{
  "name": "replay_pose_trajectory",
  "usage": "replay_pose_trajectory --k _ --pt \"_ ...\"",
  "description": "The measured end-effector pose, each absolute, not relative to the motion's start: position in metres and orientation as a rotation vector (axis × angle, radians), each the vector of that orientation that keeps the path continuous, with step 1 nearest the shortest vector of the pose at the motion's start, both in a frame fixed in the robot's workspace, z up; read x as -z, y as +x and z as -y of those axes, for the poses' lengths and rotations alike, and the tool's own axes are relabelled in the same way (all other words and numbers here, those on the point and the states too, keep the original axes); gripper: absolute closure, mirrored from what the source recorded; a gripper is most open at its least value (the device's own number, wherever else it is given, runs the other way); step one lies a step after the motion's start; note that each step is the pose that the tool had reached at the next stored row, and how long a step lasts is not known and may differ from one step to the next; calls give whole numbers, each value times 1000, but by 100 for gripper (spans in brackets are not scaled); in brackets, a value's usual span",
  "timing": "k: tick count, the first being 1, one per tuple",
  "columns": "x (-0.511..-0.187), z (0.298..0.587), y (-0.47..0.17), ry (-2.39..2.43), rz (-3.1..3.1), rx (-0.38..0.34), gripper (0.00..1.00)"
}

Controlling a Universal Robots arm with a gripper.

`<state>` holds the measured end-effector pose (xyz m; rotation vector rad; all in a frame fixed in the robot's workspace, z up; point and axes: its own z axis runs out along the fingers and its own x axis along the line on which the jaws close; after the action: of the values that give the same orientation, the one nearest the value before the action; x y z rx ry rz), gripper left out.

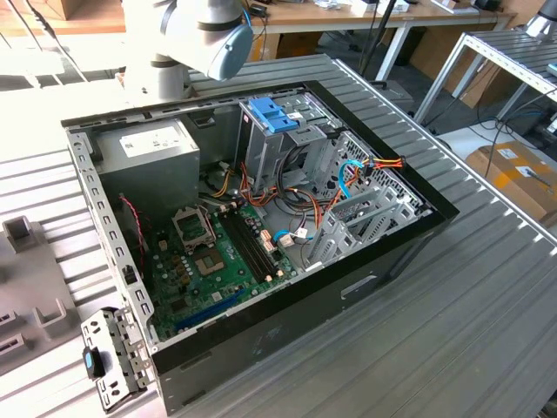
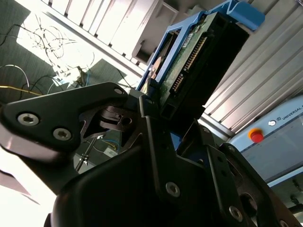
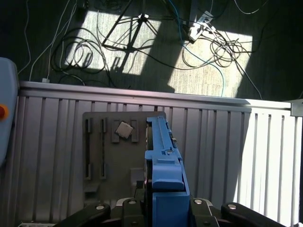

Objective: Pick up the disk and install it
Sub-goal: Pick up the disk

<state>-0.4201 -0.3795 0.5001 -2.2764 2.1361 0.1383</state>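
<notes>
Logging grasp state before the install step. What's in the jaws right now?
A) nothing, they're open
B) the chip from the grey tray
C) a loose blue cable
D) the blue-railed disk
D: in the second wrist view the gripper has its jaws shut on the disk, and the first wrist view shows the blue rail edge-on between them.
</notes>
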Motion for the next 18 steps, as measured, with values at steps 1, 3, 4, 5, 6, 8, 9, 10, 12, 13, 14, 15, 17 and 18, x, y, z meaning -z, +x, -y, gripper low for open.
replay_pose_trajectory --k 1,3,4,5,6,8,9,10,12,13,14,15,17,18 --pt "-500 380 -419 -2276 -2136 -138 63" --pt "-500 380 -418 -2276 -2136 -138 63" --pt "-500 380 -418 -2276 -2136 -138 63" --pt "-500 380 -417 -2276 -2136 -138 63" --pt "-500 380 -416 -2276 -2136 -138 63" --pt "-500 380 -415 -2276 -2136 -138 63" --pt "-500 380 -415 -2276 -2136 -138 63" --pt "-500 380 -414 -2276 -2136 -138 63" --pt "-500 380 -413 -2276 -2136 -138 63" --pt "-500 381 -413 -2276 -2136 -138 63" --pt "-500 381 -412 -2276 -2136 -138 63" --pt "-500 381 -412 -2276 -2136 -138 63" --pt "-500 381 -410 -2276 -2136 -138 63" --pt "-500 381 -410 -2276 -2136 -138 63"
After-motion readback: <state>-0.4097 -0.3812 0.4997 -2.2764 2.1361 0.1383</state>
